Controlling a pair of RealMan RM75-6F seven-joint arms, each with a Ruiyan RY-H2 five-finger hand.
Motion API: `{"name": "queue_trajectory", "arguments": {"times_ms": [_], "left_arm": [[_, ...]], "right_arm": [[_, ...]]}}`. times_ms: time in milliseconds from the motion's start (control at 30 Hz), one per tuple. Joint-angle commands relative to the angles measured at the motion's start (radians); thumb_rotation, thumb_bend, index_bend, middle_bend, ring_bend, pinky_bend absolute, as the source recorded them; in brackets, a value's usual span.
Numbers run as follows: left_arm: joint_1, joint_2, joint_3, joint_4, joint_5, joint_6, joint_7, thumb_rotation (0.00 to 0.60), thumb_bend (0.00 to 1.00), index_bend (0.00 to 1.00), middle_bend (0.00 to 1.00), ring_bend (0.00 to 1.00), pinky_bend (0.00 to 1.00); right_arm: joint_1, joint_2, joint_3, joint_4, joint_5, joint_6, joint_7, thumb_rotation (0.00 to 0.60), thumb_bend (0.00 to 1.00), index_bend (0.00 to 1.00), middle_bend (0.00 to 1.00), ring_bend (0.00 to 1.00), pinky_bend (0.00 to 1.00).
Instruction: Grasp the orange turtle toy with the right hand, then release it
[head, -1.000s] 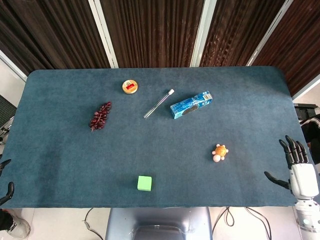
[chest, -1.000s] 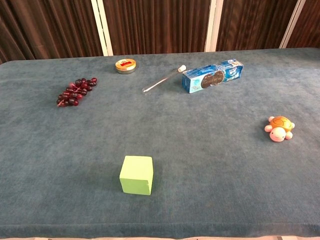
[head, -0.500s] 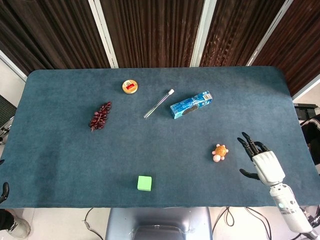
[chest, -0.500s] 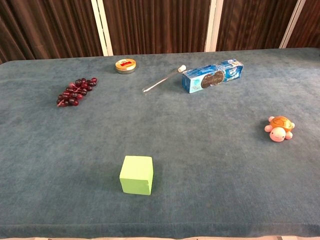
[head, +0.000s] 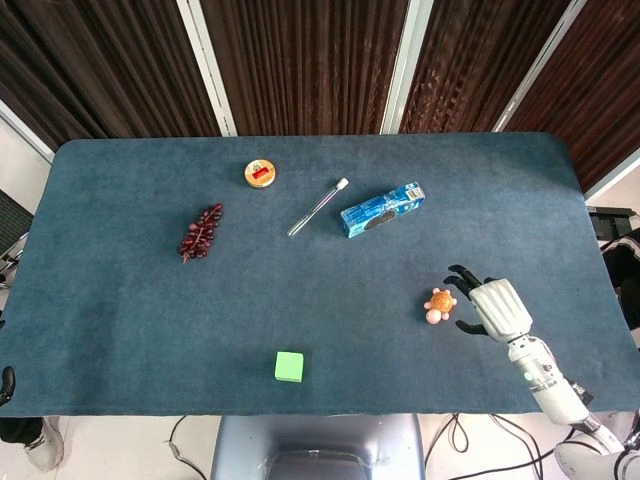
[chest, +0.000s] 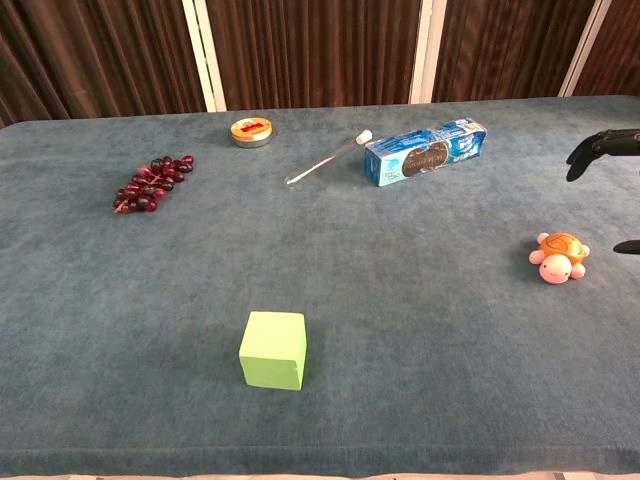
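Note:
The orange turtle toy (head: 439, 304) with pink head and feet lies on the blue table, right of centre; the chest view has the turtle toy (chest: 560, 256) near its right edge. My right hand (head: 490, 307) hovers just right of the toy, fingers spread and pointing toward it, holding nothing. The chest view catches only its dark fingertips (chest: 600, 146) at the right edge, above and right of the toy. Of my left hand, only a dark fingertip (head: 7, 380) shows at the left edge off the table's near corner; its state is unclear.
A green cube (head: 289, 366) sits near the front edge. Farther back lie a blue box (head: 381, 209), a clear tube (head: 318, 207), a round tin (head: 260, 173) and purple grapes (head: 200, 232). The table's right edge (head: 600, 270) is close behind my right arm.
My right hand has swept in from the table's right edge leftward, to just beside the turtle toy, and now enters the chest view. The toy has not moved.

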Motion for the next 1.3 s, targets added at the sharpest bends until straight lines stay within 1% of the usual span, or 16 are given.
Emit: {"name": "queue_trajectory", "arguments": {"times_ms": [33,233,533,600,700,867,933,967,1067,1100,1167,1233,1300], "left_arm": [[0.001,0.000,0.000,0.001,-0.001,0.000,-0.003,0.600,0.52,0.14,0.00,0.04,0.32],[-0.001,0.002,-0.002,0.000,-0.004,-0.006,-0.006,0.600,0.52,0.14,0.00,0.04,0.32],[0.000,0.004,-0.003,-0.001,-0.005,-0.006,-0.012,0.600,0.52,0.14,0.00,0.04,0.32],[0.000,0.004,-0.003,0.001,-0.005,-0.006,-0.014,0.600,0.52,0.14,0.00,0.04,0.32],[-0.002,0.004,-0.004,0.000,-0.004,-0.008,-0.015,0.600,0.52,0.14,0.00,0.04,0.32],[-0.003,0.007,-0.005,-0.006,-0.008,-0.013,-0.014,0.600,0.52,0.14,0.00,0.04,0.32],[-0.003,0.007,-0.004,-0.002,-0.006,-0.013,-0.018,0.600,0.52,0.14,0.00,0.04,0.32],[-0.001,0.007,-0.003,-0.001,-0.005,-0.011,-0.019,0.600,0.52,0.14,0.00,0.04,0.32],[0.000,0.006,-0.003,0.002,-0.005,-0.010,-0.024,0.600,0.52,0.14,0.00,0.04,0.32],[0.000,0.006,-0.003,0.003,-0.005,-0.010,-0.025,0.600,0.52,0.14,0.00,0.04,0.32],[0.001,0.005,-0.002,0.004,-0.006,-0.010,-0.027,0.600,0.52,0.14,0.00,0.04,0.32],[0.001,0.005,-0.002,0.006,-0.005,-0.010,-0.030,0.600,0.52,0.14,0.00,0.04,0.32],[0.000,0.006,-0.003,0.005,-0.005,-0.011,-0.030,0.600,0.52,0.14,0.00,0.04,0.32]], "right_arm": [[0.022,-0.028,0.004,0.036,0.020,-0.031,0.022,0.600,0.17,0.46,0.33,0.96,0.80],[0.053,-0.065,-0.009,0.092,0.037,-0.088,0.049,0.600,0.17,0.48,0.34,0.97,0.81],[0.080,-0.111,-0.019,0.153,0.055,-0.133,0.060,0.600,0.18,0.52,0.37,0.98,0.82],[0.085,-0.123,-0.018,0.169,0.065,-0.142,0.061,0.600,0.20,0.54,0.39,0.98,0.82],[0.090,-0.139,-0.016,0.188,0.080,-0.159,0.057,0.600,0.26,0.58,0.43,0.99,0.82],[0.099,-0.158,-0.015,0.215,0.101,-0.183,0.053,0.600,0.34,0.61,0.45,0.99,0.83],[0.101,-0.164,-0.017,0.224,0.104,-0.188,0.053,0.600,0.39,0.63,0.47,0.99,0.83],[0.102,-0.168,-0.018,0.231,0.105,-0.190,0.052,0.600,0.45,0.65,0.48,0.99,0.83],[0.103,-0.179,-0.020,0.249,0.109,-0.190,0.048,0.600,0.69,0.70,0.53,1.00,0.84],[0.103,-0.181,-0.020,0.253,0.109,-0.188,0.048,0.600,0.74,0.72,0.54,1.00,0.84],[0.101,-0.189,-0.020,0.267,0.109,-0.177,0.046,0.600,0.91,0.78,0.59,1.00,0.85],[0.099,-0.197,-0.019,0.280,0.107,-0.163,0.046,0.600,0.99,0.82,0.64,1.00,0.86],[0.097,-0.205,-0.019,0.295,0.104,-0.146,0.049,0.600,1.00,0.85,0.67,1.00,0.86]]}}
